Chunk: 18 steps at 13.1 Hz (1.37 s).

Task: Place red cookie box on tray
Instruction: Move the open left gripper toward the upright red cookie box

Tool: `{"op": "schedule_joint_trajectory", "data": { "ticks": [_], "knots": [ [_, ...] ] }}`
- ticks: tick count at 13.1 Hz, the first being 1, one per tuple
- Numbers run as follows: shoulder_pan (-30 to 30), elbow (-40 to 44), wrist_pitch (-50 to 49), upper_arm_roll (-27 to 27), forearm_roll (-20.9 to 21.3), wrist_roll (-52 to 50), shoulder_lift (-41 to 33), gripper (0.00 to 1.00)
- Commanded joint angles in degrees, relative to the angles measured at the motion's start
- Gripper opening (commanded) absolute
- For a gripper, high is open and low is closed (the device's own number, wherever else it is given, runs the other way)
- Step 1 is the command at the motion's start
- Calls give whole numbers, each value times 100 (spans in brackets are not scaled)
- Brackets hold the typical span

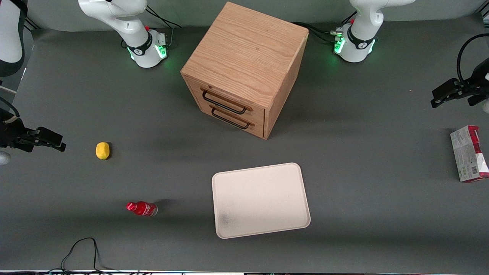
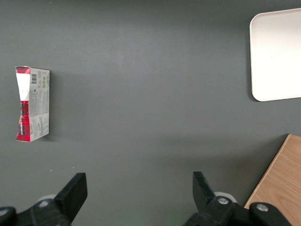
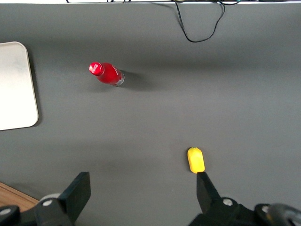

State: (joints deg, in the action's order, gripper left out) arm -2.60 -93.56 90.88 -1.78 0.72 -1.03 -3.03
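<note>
Nearest the front camera, the tray (image 1: 261,200) lies flat on the dark grey tabletop (image 1: 363,183), nothing on it. Cream-white, matte, rectangular with rounded corners, low raised rim, dark smudge near one corner. A small red bottle (image 1: 141,208) lies on its side toward the parked arm's end; a yellow lemon-like thing (image 1: 102,150), smooth and oval, is a bit farther from the camera.

Red cookie box (image 1: 469,153) sits at the working arm's end of the tabletop, well apart from the tray, white-grey printed panel with barcode facing sideways toward the tray, red showing on its edges. Thin cardboard carton, crisp corners, probably light and easy to dent.

Left pincer (image 2: 138,188) hangs above the tabletop, near the box but not over it, fingers (image 2: 75,190) spread wide, holding nothing. Step in hand looks like the reach, task not started.

To do it well: centre over the box, turn the wrist so the fingers span the short width, come down straight, close gently so the carton doesn't crush or slide on the smooth mat. Then lift clear of the rim before setting it down.

Farthest back, a wooden drawer cabinet (image 1: 246,65), oak grain, two drawers with dark wire handles.
</note>
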Motion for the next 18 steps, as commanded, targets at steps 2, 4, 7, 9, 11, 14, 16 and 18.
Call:
{"op": "schedule_joint_trajectory", "data": {
  "ticks": [2, 4, 7, 9, 11, 14, 16, 18],
  "knots": [
    [5, 162, -9, 55, -55, -20, 171, 100],
    [-205, 189, 166, 55, -55, 216, 320, 100],
    [-687, 206, 439, 55, -28, 787, 557, 100],
    [-1030, 233, 650, 55, -2, 1270, 733, 100],
    [-1408, 408, 747, 47, 16, 1753, 970, 100],
    [-2049, 882, 739, 47, -2, 2684, 1462, 100],
    [-2428, 1093, 738, 47, -54, 3317, 1682, 100],
    [-2709, 1278, 730, 38, -55, 3574, 1858, 100]
  ]
}}
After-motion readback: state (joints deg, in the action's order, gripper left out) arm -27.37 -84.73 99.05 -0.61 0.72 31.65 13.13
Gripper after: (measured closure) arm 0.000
